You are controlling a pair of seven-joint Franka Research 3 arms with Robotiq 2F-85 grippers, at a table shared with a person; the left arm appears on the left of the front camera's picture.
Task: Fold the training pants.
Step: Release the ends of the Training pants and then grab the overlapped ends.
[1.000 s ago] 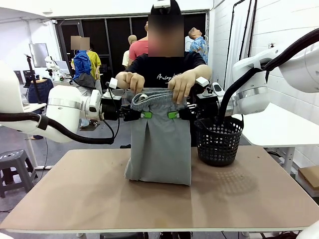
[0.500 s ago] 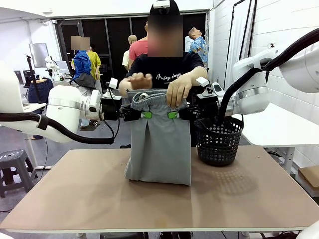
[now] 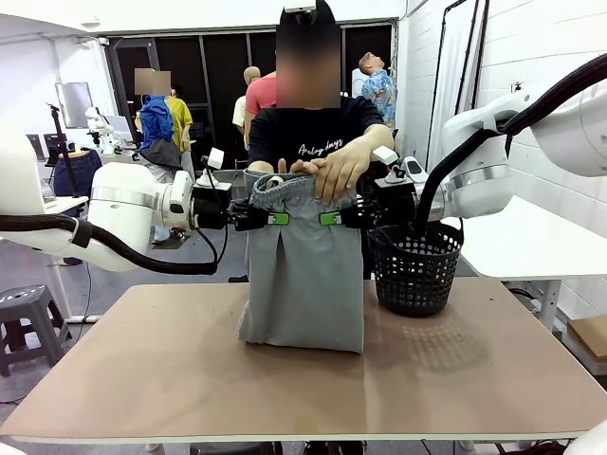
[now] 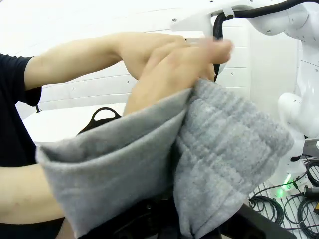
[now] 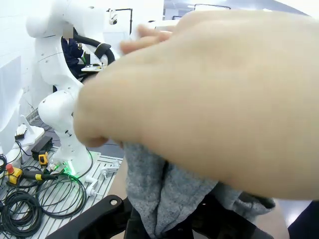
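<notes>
The light grey training pants [image 3: 303,275] hang upright over the table, their hem resting on the tabletop. My left gripper [image 3: 275,219] is shut on the waistband's left side and my right gripper [image 3: 331,219] is shut on its right side. The person's hands [image 3: 327,169] lie together on the top of the waistband between my grippers. In the left wrist view the grey pants [image 4: 219,149] bunch right in front of the camera under the person's hands [image 4: 174,64]. The right wrist view has a hand [image 5: 214,99] close up above the grey pants [image 5: 164,194].
A black mesh basket [image 3: 415,267] stands on the table just right of the pants. The brown table [image 3: 142,379] has bare room in front and to the left. The person stands at the far edge behind the pants.
The person's hand on the picture's left has moved in along the waistband to join the other near the middle. My grippers and the pants stay in place.
</notes>
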